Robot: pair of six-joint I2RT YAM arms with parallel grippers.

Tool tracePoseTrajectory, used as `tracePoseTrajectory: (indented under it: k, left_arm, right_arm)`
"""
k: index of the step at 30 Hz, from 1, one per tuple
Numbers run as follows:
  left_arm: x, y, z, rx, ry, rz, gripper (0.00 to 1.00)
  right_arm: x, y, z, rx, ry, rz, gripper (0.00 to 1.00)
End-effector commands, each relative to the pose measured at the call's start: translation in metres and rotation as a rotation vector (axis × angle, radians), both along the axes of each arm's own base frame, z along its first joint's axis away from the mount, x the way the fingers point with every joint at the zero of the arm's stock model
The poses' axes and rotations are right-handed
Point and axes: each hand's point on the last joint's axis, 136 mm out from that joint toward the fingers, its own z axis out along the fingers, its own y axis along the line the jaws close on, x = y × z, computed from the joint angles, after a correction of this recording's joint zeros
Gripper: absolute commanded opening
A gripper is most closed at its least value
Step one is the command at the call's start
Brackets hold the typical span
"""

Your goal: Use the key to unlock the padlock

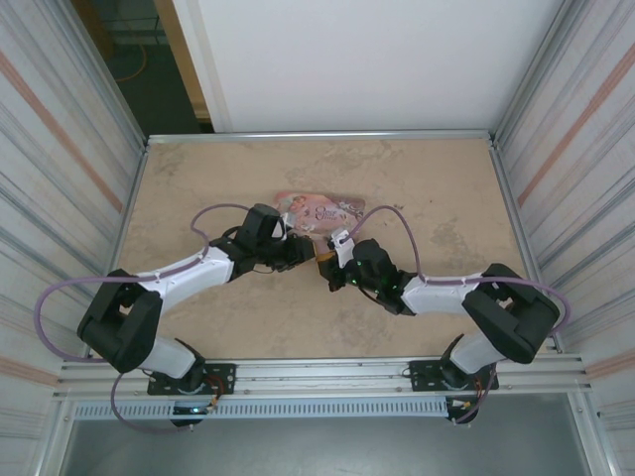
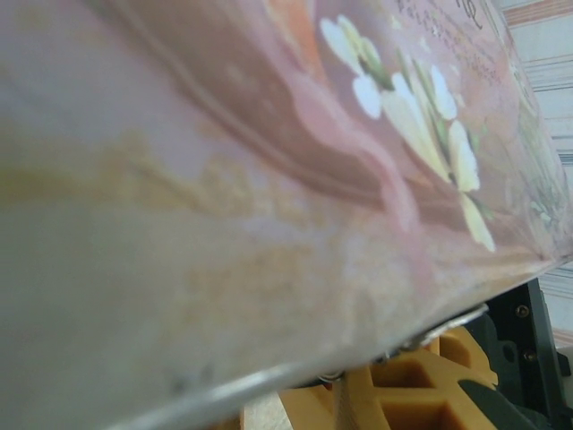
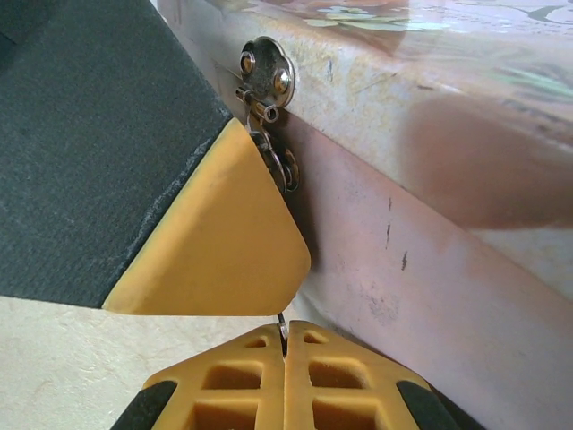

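The tin [image 1: 316, 210] is coloured pink. It is printed with brown and orange illustration and with white-and-cream flowers [image 2: 421, 116], and its side is marked with worn beige patches. A silvery hasp [image 3: 266, 73] is set on it. The table [image 1: 417, 178] is mottled tan. The right gripper [image 3: 285, 348] is fitted with yellow-orange fingers [image 3: 233, 390] cornered in black, and the key [image 3: 283, 328] is seen as a thin dark-grey sliver. The arms [image 1: 189, 268] are finished in black and white, the cables [image 1: 385, 209] in mauve. The walls [image 1: 60, 129] are ribbed grey-white with an orange band.

Pink tin [image 1: 316, 210] at the middle of the bench [image 1: 437, 169], its near side crowded by the left jaws and right jaws meeting at the latch [image 3: 264, 76]. Far side and flanks lie open; corrugated walls [image 1: 60, 178] bound the bench.
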Motion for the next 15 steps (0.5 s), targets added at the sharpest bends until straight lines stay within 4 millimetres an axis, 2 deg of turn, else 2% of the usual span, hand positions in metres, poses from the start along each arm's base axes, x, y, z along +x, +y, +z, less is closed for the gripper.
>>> tracePoseTrajectory:
  k: [1,15]
  left_arm:
    - [-0.026,-0.018,0.008,-0.088,0.046,-0.109,0.14]
    - [-0.015,-0.008,-0.032,-0.033,0.074,-0.044,0.20]
  right_arm:
    - [0.015,0.022,0.051,0.159,-0.090,0.008,0.00]
    - [0.014,0.012,-0.016,0.078,0.035,-0.050,0.00]
